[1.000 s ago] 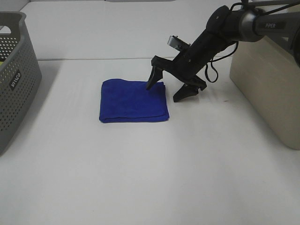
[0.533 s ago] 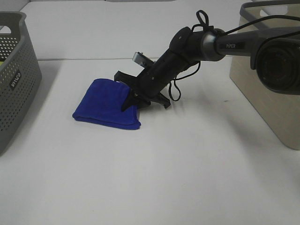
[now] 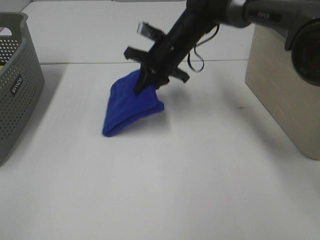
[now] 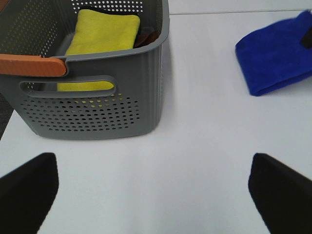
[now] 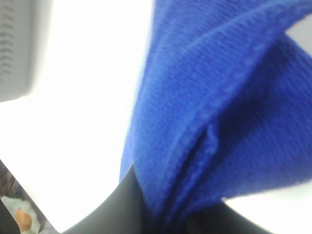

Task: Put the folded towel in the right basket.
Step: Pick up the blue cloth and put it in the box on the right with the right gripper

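The folded blue towel (image 3: 131, 104) hangs tilted from my right gripper (image 3: 146, 84), its lower end still touching the white table (image 3: 165, 170). My right gripper is shut on the towel's upper right edge. In the right wrist view the towel (image 5: 219, 107) fills much of the frame, pinched at the black fingers (image 5: 130, 207). The beige right basket (image 3: 285, 85) stands at the table's right edge, well apart from the towel. My left gripper (image 4: 156, 195) is open and empty; its view shows the towel (image 4: 275, 61) far off.
A grey perforated basket (image 3: 12, 80) stands at the left edge of the table. In the left wrist view this basket (image 4: 97, 102) holds a yellow towel (image 4: 100, 36) and has an orange handle (image 4: 31, 66).
My right gripper came down on the towel's right edge, shut on it and lifted it up and back. The towel went from lying flat to hanging tilted.
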`<act>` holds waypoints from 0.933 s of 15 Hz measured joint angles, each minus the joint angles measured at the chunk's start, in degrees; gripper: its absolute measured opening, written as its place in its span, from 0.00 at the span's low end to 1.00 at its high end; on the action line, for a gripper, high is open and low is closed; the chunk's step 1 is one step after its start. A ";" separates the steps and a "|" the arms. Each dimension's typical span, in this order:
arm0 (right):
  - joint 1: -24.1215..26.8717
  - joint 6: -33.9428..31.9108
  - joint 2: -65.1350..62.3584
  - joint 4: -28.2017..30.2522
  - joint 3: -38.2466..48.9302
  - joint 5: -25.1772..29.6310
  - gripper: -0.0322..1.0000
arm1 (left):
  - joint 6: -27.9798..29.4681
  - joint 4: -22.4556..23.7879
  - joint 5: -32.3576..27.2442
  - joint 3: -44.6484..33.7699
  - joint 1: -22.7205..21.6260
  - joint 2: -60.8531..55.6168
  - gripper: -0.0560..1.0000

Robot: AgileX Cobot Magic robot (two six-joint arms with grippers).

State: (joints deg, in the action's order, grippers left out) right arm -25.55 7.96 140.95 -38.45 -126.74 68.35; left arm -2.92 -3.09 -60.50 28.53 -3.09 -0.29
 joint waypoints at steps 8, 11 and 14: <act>15.93 -2.58 -18.74 6.47 -12.43 0.97 0.14 | 0.00 0.00 0.00 0.00 0.00 -0.06 0.99; 29.79 -4.87 -23.89 19.48 -12.55 1.26 0.14 | 0.00 0.00 0.00 0.00 0.00 -0.06 0.99; 34.43 -5.61 -24.01 22.40 -9.91 1.38 0.14 | 0.00 0.00 0.00 0.00 0.00 -0.06 0.99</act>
State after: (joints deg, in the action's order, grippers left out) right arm 8.88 2.35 116.94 -16.04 -136.65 69.73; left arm -2.92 -3.09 -60.50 28.53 -3.09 -0.34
